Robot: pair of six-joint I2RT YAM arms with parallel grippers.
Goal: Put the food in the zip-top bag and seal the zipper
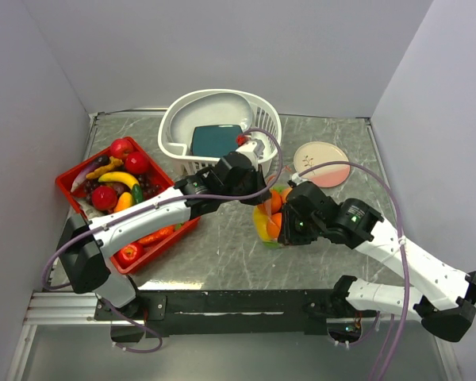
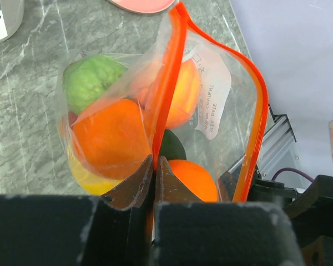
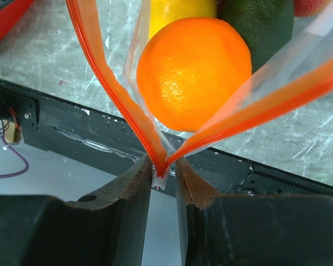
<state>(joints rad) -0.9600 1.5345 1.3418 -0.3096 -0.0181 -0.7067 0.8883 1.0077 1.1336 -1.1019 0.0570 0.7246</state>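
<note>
The clear zip-top bag (image 1: pixel 270 216) stands mid-table between both grippers. It holds oranges (image 2: pixel 108 136), a green piece (image 2: pixel 89 80) and a yellow lemon (image 2: pixel 83 174). My left gripper (image 2: pixel 154 162) is shut on the orange-red zipper (image 2: pixel 167 83), where the two strips are pressed together. To its right the mouth gapes open. My right gripper (image 3: pixel 164 169) sits around the zipper's end corner (image 3: pixel 162 166), jaws slightly apart, with a gap beside the strip. From there the strips (image 3: pixel 108 83) spread in a V over an orange (image 3: pixel 194 72). In the top view my left gripper (image 1: pixel 262 197) is at the bag's far side and my right gripper (image 1: pixel 288 226) at its near right.
A red tray (image 1: pixel 67 181) at the left holds apples (image 1: pixel 120 148), a banana (image 1: pixel 119 178) and other toy food. A white slotted basket (image 1: pixel 174 119) with a teal slab (image 1: pixel 216 139) stands behind. A pink plate (image 1: pixel 321 163) lies at the back right. The black front rail (image 3: pixel 72 138) is just below the bag.
</note>
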